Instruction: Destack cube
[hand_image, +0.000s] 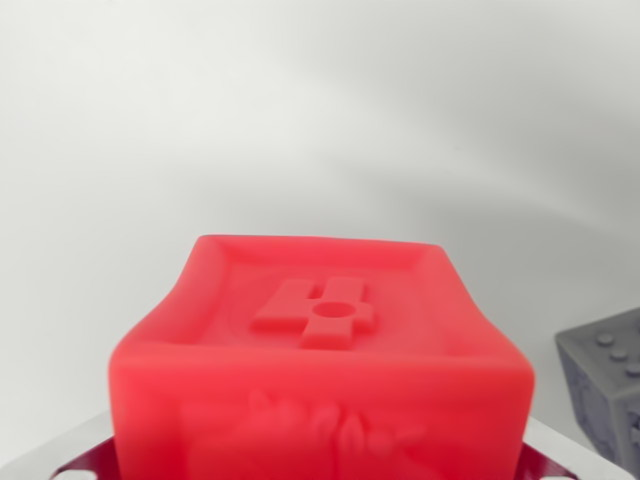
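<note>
- Wrist view: a red plastic cube (320, 365) with a raised figure on its top face fills the near centre.
- My pincer's metal fingers (560, 445) flank its lower sides; whether they clamp it, I cannot tell.
- A grey studded cube (605, 385) sits at the right edge; the far white surface (300, 120) lies open.

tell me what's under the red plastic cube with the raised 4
Shiny metal gripper fingers flank the red plastic cube at its lower corners; whatever lies beneath it is hidden.

Red cube (320, 370), grey cube (605, 385)
</note>
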